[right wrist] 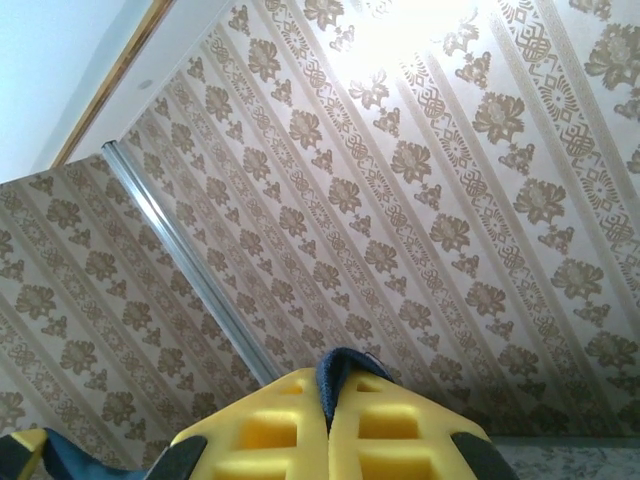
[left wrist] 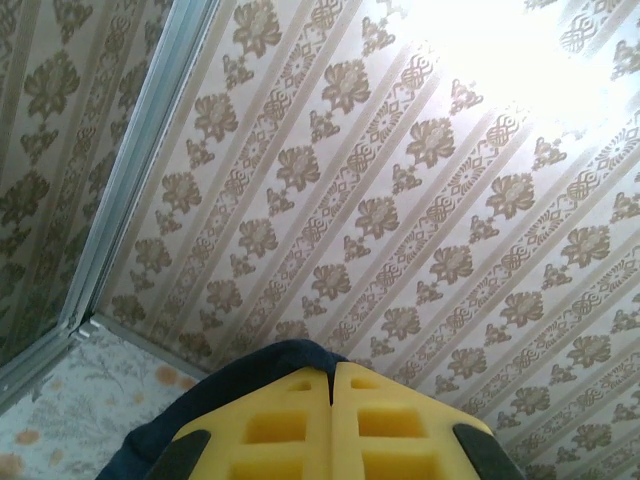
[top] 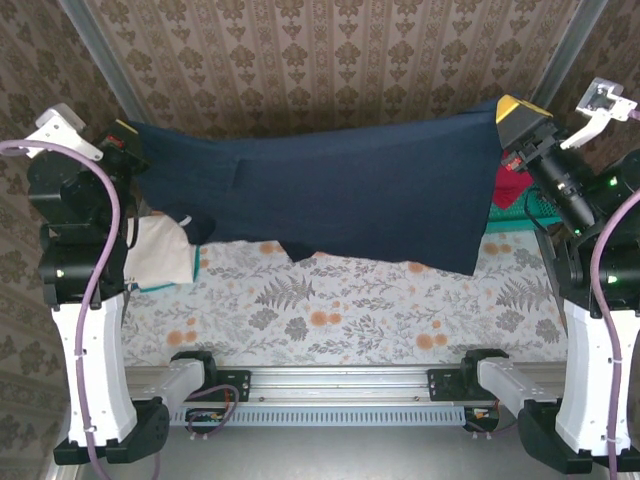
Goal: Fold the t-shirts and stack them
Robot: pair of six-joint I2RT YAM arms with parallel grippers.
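Your left claw [top: 127,140] and right claw [top: 520,118] clamp the dark navy cloth t-shirt [top: 340,190]. A teal mesh basket [top: 535,207] below the right claw holds a bright red t-shirt [top: 511,186].

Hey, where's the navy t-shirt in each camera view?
Top external: navy t-shirt stretched mid-frame above the table.
Left wrist: navy t-shirt bottom centre, bunched at the left end effector tips.
Right wrist: navy t-shirt bottom centre, pinched in the right end effector.
Shared landmark: patterned wallpaper.

Probably lab test booth: damask wallpaper panels [top: 300,60], aluminium rail [top: 340,385], floral tablecloth [top: 350,300].
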